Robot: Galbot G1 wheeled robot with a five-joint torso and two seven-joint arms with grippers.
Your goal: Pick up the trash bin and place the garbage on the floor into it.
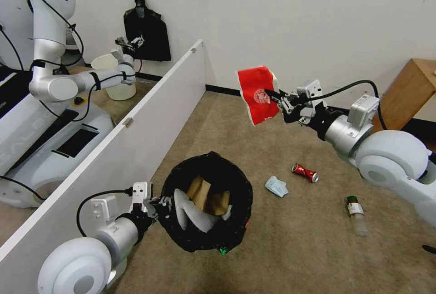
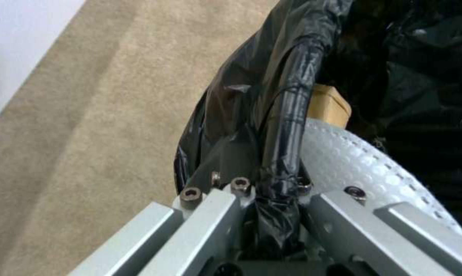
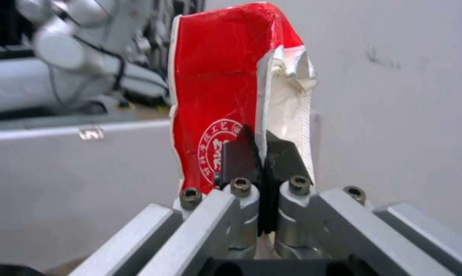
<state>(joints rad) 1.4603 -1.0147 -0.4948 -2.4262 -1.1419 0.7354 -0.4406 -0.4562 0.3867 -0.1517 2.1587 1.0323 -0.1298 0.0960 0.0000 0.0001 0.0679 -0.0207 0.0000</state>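
While one crushed can (image 1: 304,172), one face mask (image 1: 277,186) and one bottle (image 1: 356,214) lie on the carpet (image 1: 290,239), the right hand (image 1: 278,97) pinches one red carton (image 1: 257,94) aloft; the left hand (image 1: 160,206) grips the bin's (image 1: 206,201) rim, apparently raised.

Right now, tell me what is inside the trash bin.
The trash bin, held at its rim by the left gripper, contains a white slipper and brown cardboard. Anything beneath them is hidden.
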